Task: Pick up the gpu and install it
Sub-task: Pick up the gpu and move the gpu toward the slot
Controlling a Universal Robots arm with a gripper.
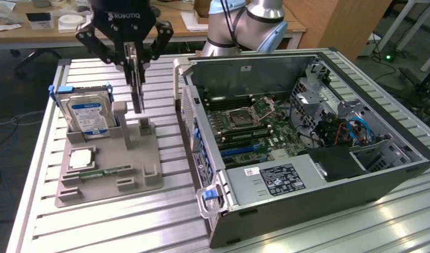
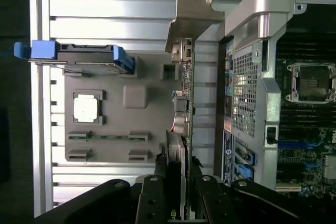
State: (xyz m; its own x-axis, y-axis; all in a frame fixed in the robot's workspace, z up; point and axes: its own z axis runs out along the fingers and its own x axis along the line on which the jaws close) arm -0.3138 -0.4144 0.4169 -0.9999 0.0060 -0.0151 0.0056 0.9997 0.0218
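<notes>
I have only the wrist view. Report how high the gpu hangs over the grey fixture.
Observer: From the exterior view, the gripper holds the gpu upright, its lower end seemingly just above the slotted stand of the fixture.
Operator: Tell me what lies past the motherboard.
Observer: A labelled power supply fills the near end of the case, with blue cables nearby.

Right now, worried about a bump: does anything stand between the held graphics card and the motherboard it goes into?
Yes. The gripper is shut on the graphics card, above the gray holder. The case's near wall stands upright between it and the motherboard. Nothing else visible does.
</notes>
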